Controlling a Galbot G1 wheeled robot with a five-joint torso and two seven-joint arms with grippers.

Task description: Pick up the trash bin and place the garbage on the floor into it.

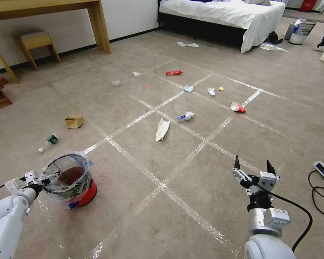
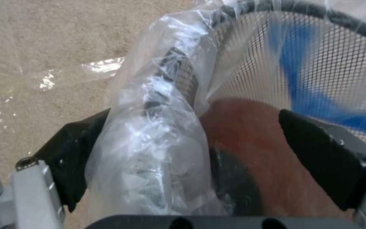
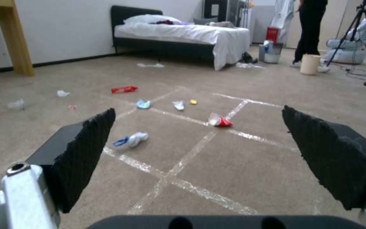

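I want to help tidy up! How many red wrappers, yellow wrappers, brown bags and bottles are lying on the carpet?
Red wrappers: 3
Yellow wrapper: 1
Brown paper bag: 1
Plastic bottle: 1
Total: 6

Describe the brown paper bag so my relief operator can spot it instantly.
Start at the trash bin on the robot's left and look up the floor toward the wooden stool. The brown paper bag lies beyond the plastic bottle. It is the only tan, boxy, crumpled piece among the litter.
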